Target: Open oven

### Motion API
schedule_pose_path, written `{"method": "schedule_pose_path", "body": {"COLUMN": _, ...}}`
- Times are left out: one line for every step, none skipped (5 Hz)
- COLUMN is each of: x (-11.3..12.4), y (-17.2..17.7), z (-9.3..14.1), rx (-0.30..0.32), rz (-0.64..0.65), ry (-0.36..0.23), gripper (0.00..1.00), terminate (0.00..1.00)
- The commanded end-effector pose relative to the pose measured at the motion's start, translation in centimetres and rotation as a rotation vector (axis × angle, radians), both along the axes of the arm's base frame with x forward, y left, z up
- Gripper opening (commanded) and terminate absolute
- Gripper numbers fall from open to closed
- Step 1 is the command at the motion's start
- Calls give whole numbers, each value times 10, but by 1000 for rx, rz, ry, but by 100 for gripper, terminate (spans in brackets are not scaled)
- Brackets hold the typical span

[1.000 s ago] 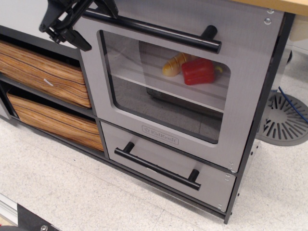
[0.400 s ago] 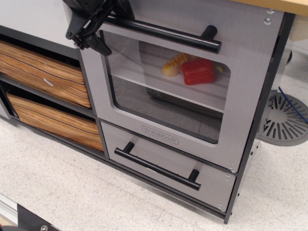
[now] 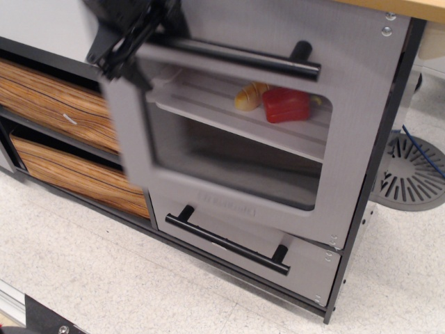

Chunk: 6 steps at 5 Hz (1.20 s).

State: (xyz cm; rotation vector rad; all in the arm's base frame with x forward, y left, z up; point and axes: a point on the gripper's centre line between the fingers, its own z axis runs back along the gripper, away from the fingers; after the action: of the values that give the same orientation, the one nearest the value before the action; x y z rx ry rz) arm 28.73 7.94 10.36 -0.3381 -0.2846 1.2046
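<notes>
The oven door (image 3: 229,202) is grey brushed silver with a rounded clear window. It stands ajar, its left edge swung out toward me and blurred by motion. Its long black bar handle (image 3: 243,59) runs across the top. My black gripper (image 3: 135,42) is at the handle's left end at the top left and is open, though it is blurred. Inside, a white shelf (image 3: 222,111) carries a red toy (image 3: 285,104) and a yellow toy (image 3: 250,96).
A smaller grey drawer (image 3: 306,268) with a short black handle (image 3: 233,242) sits below the oven. Two wood-grain drawers (image 3: 55,104) (image 3: 69,174) are at the left. A grey round slotted base (image 3: 414,174) stands on the white floor at the right.
My gripper moved right onto the left end of the handle. The oven door, shut before, has now swung outward at its left edge.
</notes>
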Motion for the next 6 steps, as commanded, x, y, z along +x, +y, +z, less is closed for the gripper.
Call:
{"method": "schedule_pose_path", "body": {"x": -11, "y": 6, "z": 21, "rx": 21, "rz": -82, "ry": -59, "gripper": 100, "terminate": 0}}
{"method": "schedule_pose_path", "body": {"x": -13, "y": 6, "z": 47, "rx": -1, "rz": -111, "ry": -71, "gripper": 100, "terminate": 0}}
{"method": "schedule_pose_path", "body": {"x": -36, "y": 0, "z": 67, "rx": -21, "rz": -179, "ry": -102, "gripper": 100, "terminate": 0}}
{"method": "schedule_pose_path", "body": {"x": -76, "y": -4, "z": 51, "rx": 61, "rz": -342, "ry": -27, "gripper": 100, "terminate": 0}}
{"method": "schedule_pose_path", "body": {"x": -106, "y": 5, "z": 6, "rx": 204, "rz": -490, "ry": 73, "gripper": 100, "terminate": 0}}
{"method": "schedule_pose_path", "body": {"x": -109, "y": 25, "z": -28, "rx": 330, "rz": -559, "ry": 119, "gripper": 100, "terminate": 0}}
